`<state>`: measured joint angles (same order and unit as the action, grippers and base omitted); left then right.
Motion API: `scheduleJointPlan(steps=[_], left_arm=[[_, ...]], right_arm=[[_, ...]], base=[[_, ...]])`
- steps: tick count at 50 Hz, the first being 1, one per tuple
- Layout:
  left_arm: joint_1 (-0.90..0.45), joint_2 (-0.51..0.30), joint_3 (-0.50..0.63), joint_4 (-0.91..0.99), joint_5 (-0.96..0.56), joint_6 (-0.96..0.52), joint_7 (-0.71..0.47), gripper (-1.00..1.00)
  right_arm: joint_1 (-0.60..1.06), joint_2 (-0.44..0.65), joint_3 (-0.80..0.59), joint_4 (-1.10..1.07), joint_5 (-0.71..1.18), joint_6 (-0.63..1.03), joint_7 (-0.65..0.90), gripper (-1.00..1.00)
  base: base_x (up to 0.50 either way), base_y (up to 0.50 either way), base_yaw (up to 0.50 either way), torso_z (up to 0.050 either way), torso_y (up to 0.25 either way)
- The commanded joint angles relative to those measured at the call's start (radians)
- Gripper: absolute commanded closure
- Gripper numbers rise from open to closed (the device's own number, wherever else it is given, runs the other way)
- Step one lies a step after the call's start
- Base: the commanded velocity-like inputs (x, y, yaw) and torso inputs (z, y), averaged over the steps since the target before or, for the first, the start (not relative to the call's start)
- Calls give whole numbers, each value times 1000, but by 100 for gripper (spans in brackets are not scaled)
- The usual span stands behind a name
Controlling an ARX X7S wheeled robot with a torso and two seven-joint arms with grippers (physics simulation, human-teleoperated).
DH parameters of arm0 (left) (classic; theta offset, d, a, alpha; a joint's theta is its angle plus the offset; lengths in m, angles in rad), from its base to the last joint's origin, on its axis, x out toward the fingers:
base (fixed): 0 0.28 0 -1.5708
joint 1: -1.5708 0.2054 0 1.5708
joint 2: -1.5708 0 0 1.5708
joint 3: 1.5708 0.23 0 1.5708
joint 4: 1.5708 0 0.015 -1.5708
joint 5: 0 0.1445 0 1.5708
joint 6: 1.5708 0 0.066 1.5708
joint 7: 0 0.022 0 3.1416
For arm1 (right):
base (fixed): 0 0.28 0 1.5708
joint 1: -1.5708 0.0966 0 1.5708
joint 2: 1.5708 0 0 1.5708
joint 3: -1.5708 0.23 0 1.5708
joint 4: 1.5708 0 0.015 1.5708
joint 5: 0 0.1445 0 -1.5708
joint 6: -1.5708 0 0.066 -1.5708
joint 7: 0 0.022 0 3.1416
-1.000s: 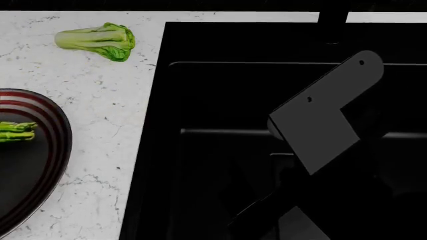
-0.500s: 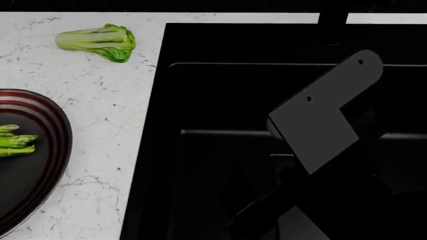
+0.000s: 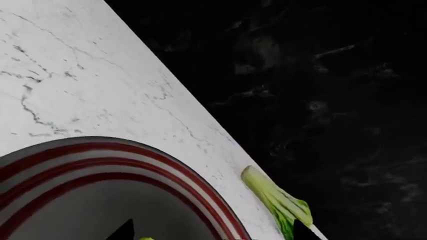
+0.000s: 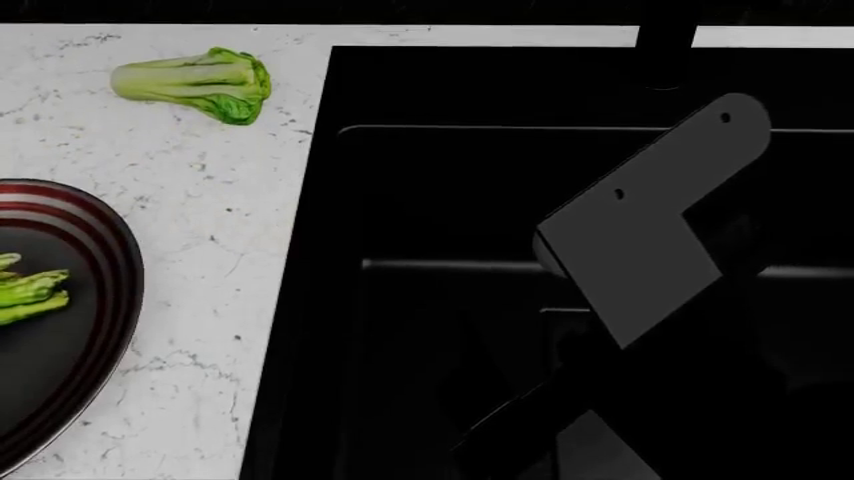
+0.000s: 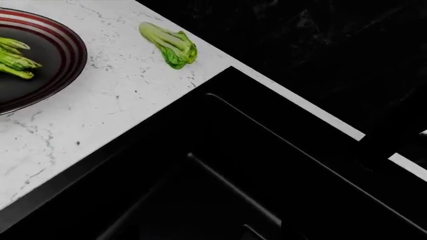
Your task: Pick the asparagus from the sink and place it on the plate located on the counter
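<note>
The asparagus (image 4: 30,294) is already lying on the plate (image 4: 118,290), pointing toward the sink (image 4: 441,300), with the left gripper's fingers open.

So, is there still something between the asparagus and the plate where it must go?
Nothing visible: the asparagus already lies inside the plate on the counter. The bok choy sits apart on the counter, well clear of the plate.

A black, faintly marbled wall (image 3: 320,90) is seen rising directly behind the worktop; its surface is dimly lit and streaked with pale grey veins.
</note>
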<state>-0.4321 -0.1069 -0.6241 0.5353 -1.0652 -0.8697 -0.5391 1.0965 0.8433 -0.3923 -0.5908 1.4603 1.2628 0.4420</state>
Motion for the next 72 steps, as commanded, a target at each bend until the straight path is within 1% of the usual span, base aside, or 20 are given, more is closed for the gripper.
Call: scheduleJointPlan(steps=[1, 8, 14, 19, 26, 33, 36, 40, 45, 47, 57, 60, 69, 72], left_arm=[[-12, -34, 12, 149, -78, -45, -100, -100], [-58, -83, 26, 280, -205, -104, -220, -100], [-95, -123, 34, 340, -299, -130, -312, -100], [-122, -149, 42, 360, -351, -138, -366, -100], [-184, -184, 89, 395, -453, -152, -463, -100], [-265, -239, 160, 428, -586, -155, -575, -100], [-293, -254, 194, 437, -634, -154, -601, -100], [-351, -292, 266, 438, -712, -163, -649, -100], [-403, -315, 350, 445, -761, -187, -682, -100], [-436, -340, 395, 446, -792, -201, -709, -100], [-496, -360, 495, 454, -841, -221, -763, -100], [-508, -370, 506, 453, -845, -226, -773, -100], [-493, -371, 517, 447, -803, -263, -754, -100], [-474, -367, 508, 442, -771, -280, -729, -100]], right_arm=[[4, 7, 1, -1, 14, -17, 9, -100], [2, 14, 5, -7, 23, -24, 14, -100], [-1, 24, 11, -14, 35, -29, 21, -100], [2, 34, 19, -20, 59, -31, 33, -100], [-3, 45, 28, -26, 66, -43, 38, -100], [-2, 49, 39, -27, 74, -55, 50, -100], [1, 47, 41, -23, 79, -59, 60, -100], [6, 56, 50, -33, 112, -62, 95, -100], [8, 64, 57, -32, 130, -68, 116, -100], [10, 65, 58, -33, 141, -70, 130, -100], [8, 90, 89, -60, 222, -108, 232, -100], [2, 100, 98, -71, 236, -121, 261, -100], [-32, 148, 146, -97, 277, -168, 305, -100], [-44, 171, 166, -111, 298, -185, 321, -100]], base=[[0, 0, 0, 0, 0], [0, 0, 0, 0, 0], [0, 0, 0, 0, 0], [0, 0, 0, 0, 0], [0, 0, 0, 0, 0], [0, 0, 0, 0, 0], [0, 0, 0, 0, 0], [0, 0, 0, 0, 0], [0, 0, 0, 0, 0], [0, 0, 0, 0, 0], [0, 0, 0, 0, 0], [0, 0, 0, 0, 0], [0, 0, 0, 0, 0], [0, 0, 0, 0, 0]])
